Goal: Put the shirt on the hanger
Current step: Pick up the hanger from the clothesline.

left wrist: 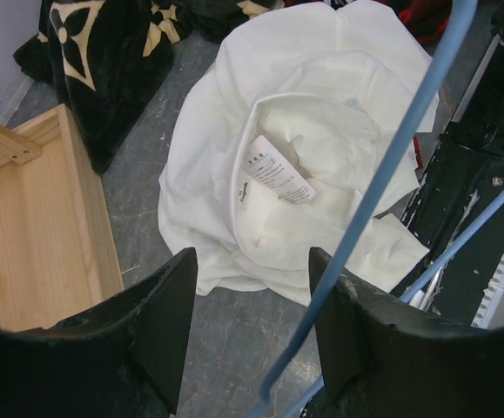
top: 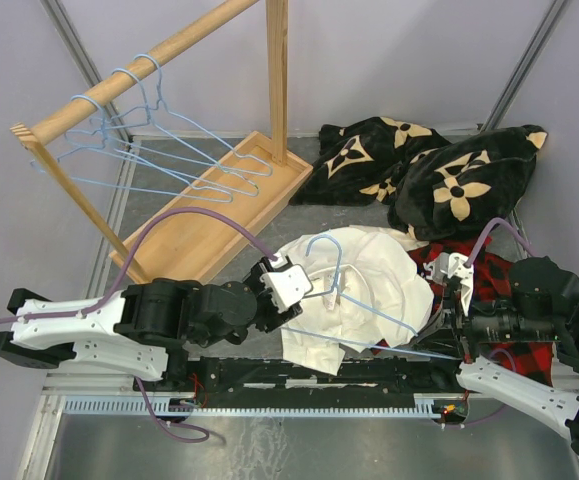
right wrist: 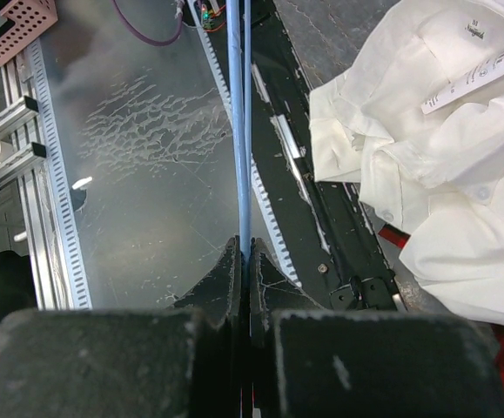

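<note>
At the upper left of the top view a wooden rack [top: 169,48] carries spare blue wire hangers [top: 119,140] above its tray-like base [top: 209,220]. Below it, the left arm reaches in from the lower left. The left gripper [left wrist: 252,279] hangs over the near left edge of the shirt [top: 369,270]; its jaws stand partly apart and hold nothing, though the wire of the hanger [left wrist: 391,165] runs down between them, close to the right-hand finger.

The shirt lies crumpled in the middle of the frame, a white label [left wrist: 278,178] showing in its folds. The hanger lies across it, hook toward the top, one long wire slanting to the lower right.

There the right gripper [right wrist: 245,252] is closed tight on that wire. A red-and-black plaid cloth [top: 489,285] lies under the right arm, and a black flowered blanket [top: 449,175] fills the upper right.
</note>
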Robot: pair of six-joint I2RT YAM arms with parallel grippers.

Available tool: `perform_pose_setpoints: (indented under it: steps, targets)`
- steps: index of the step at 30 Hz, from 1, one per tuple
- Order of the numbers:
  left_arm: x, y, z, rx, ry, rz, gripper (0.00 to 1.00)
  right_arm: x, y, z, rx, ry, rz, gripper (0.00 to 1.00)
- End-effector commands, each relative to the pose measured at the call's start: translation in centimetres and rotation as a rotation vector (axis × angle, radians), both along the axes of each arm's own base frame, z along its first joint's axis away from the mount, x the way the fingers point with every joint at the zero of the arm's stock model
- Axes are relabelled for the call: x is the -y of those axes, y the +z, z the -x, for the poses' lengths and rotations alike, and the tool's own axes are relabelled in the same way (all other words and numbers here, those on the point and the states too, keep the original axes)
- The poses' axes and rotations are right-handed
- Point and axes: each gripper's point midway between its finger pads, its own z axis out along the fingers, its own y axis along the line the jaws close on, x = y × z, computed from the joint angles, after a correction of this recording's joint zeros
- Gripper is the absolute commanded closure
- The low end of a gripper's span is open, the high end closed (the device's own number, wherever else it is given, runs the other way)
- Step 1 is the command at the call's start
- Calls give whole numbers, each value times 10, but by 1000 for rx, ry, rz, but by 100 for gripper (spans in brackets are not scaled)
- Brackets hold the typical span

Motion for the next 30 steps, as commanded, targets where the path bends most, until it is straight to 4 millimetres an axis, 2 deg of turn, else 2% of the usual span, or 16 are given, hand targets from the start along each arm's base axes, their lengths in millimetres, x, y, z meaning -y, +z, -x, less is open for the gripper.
perform_pose_setpoints:
  steps: [1, 4, 5, 7, 8, 11, 15, 18, 21, 30]
  targets:
    - [-6, 24, -3, 3, 26, 81, 44, 0, 14, 3, 55, 27, -49, 100]
    - [-6, 24, -5, -2, 42, 87, 57, 2, 13, -5, 74, -6, -32, 99]
    - [-6, 24, -4, -5, 41, 89, 64, 2, 12, -9, 82, -22, -22, 96]
    - [-5, 24, -4, -6, 42, 89, 89, 1, 11, -15, 93, -42, -2, 92]
    - [-6, 24, -4, -4, 41, 88, 96, 0, 10, -19, 94, -44, 12, 89]
    - [-5, 25, -4, 6, 28, 79, 97, -5, 9, -21, 83, -7, 56, 84]
    - [-2, 27, -1, 18, -8, 64, 97, -10, 18, -25, 92, 24, 87, 64]
    - [1, 25, 0, 32, -33, 34, 97, -15, 23, -30, 95, 29, 101, 56]
    - [5, 20, 0, 49, -49, -16, 97, -22, 25, -34, 75, 41, 113, 52]
    - [11, 10, -1, 74, -65, -82, 97, -42, 26, -46, 11, 8, 95, 48]
